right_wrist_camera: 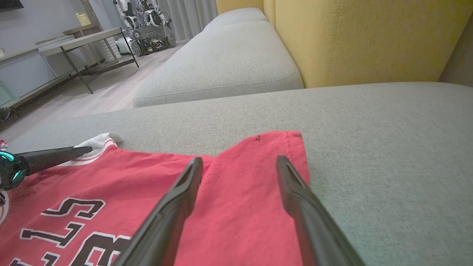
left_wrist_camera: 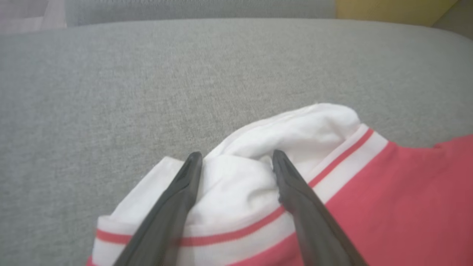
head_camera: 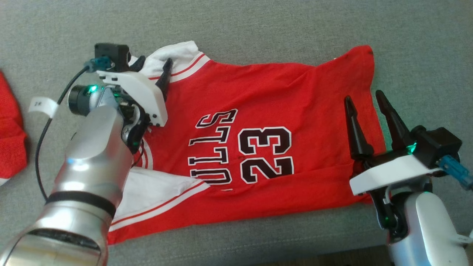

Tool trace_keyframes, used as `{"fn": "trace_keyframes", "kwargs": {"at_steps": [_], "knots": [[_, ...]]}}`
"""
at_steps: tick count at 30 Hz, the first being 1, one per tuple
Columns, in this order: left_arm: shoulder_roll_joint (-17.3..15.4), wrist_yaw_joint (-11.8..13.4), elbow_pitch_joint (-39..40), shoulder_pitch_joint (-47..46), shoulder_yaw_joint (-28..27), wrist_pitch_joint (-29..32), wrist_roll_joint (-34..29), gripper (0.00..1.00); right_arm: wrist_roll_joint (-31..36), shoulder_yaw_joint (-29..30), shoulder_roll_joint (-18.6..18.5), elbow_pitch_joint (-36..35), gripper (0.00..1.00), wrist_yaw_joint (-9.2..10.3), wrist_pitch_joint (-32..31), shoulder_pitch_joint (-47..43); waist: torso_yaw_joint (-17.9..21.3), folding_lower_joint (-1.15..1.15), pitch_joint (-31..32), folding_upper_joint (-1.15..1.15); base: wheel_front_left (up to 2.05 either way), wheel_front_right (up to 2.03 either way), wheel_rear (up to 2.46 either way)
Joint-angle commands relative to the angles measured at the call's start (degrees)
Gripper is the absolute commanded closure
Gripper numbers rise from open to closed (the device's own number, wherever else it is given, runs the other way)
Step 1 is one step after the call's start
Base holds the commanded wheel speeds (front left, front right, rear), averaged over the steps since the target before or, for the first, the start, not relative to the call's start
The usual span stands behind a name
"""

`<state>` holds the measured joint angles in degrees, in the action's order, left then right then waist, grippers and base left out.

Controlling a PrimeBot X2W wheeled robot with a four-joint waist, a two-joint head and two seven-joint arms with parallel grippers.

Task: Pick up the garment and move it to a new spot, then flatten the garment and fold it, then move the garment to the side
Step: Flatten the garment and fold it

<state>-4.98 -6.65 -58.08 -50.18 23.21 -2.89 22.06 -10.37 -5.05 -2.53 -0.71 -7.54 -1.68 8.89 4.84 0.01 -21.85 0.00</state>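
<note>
Silver left forearm [head_camera: 92,155] reaches over the red Bulls 23 jersey [head_camera: 281,96], which lies spread on the grey sofa cushion [head_camera: 258,22]. Left fingers [left_wrist_camera: 181,192] stand wide apart astride its bunched white shoulder trim, gripping nothing. Right fingers [head_camera: 354,125], equally wide and empty, hover above the jersey's hem. Another red garment [head_camera: 11,129] lies well apart at the left.

Loads of bare sofa cushion [head_camera: 425,44] along its far edge and right end. The Bulls jersey [head_camera: 266,122] hogs the middle, another red cloth [head_camera: 11,140] sits at the left edge, and the yellow backrest [right_wrist_camera: 369,40] walls off only the far right.
</note>
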Motion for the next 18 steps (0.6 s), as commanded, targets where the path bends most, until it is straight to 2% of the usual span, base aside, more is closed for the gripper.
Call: {"fn": "trace_keyframes", "kwargs": {"at_steps": [1,2,3,4,5,13,18], "knots": [[-1.3,-0.3,-0.9,-2.8,-0.8,1.1,0.5,0.00,-0.5,-1.1,-0.3,-1.3,0.00,0.05,0.3,1.3,0.1,-0.01,0.0,0.00,0.00,0.00,0.00],[-1.2,-0.4,-2.0,-3.2,-0.4,1.5,0.7,0.00,-0.6,-1.0,-0.3,-1.1,0.00,0.05,0.3,1.3,0.1,-0.01,0.1,0.00,0.00,0.00,0.00],[-1.1,-0.5,-2.9,-3.6,-0.1,1.5,0.8,0.29,-0.6,-0.7,-0.3,-0.9,0.00,0.05,0.3,1.4,0.1,-0.01,0.1,0.00,0.00,0.00,0.00],[-1.1,-0.6,-3.6,-4.0,0.2,1.1,0.9,0.70,-0.7,-0.5,-0.3,-0.7,0.00,0.05,0.3,1.4,0.1,-0.01,0.2,0.00,0.00,0.00,0.00],[-1.0,-0.6,-4.0,-4.3,0.5,0.4,0.9,1.00,-0.8,-0.2,-0.3,-0.4,0.00,0.05,0.3,1.5,0.1,-0.01,0.3,0.00,0.00,0.00,0.00],[-0.6,-0.8,-6.4,-5.7,1.7,-6.4,1.4,1.00,-1.3,2.3,-0.3,2.0,0.00,0.05,-0.2,3.5,-0.6,-0.01,1.5,0.00,0.00,0.00,0.00],[0.3,-0.8,-7.7,-6.0,3.0,-9.1,2.0,1.00,-1.8,5.3,-2.6,8.4,0.00,0.05,-1.1,12.9,-1.8,-0.01,1.9,0.00,0.00,0.00,0.00]]}}
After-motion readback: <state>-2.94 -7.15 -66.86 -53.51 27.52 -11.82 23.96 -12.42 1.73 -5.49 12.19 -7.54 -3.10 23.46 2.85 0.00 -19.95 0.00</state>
